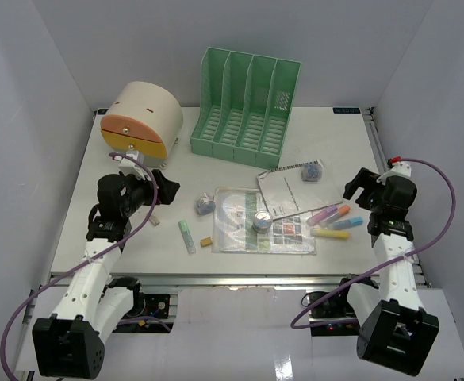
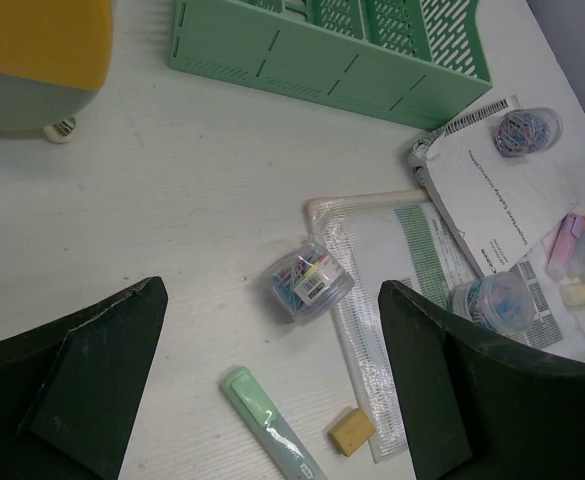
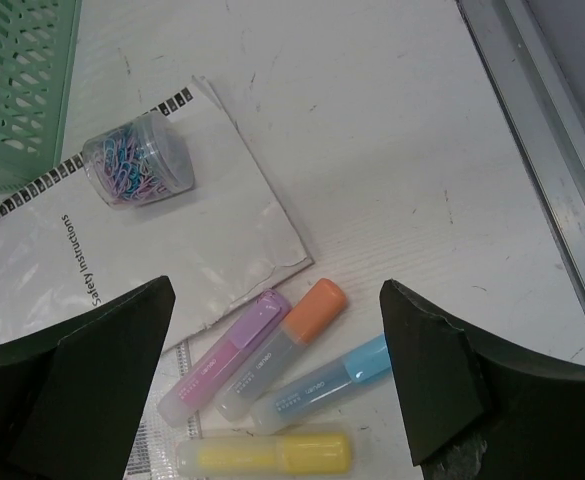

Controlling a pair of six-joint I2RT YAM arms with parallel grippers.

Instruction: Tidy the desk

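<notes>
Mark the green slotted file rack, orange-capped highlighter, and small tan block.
Green slotted plastic file rack (image 1: 241,131), top external view, slotted base.
Orange-capped highlighter (image 3: 280,350), right wrist view, mid barrel.
Small tan block (image 2: 352,430), left wrist view, top face.

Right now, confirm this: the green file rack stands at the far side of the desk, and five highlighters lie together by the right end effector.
Four highlighters, not five, lie together by the right end effector; the right wrist view shows them. The green file rack does stand at the far side of the desk.
</notes>
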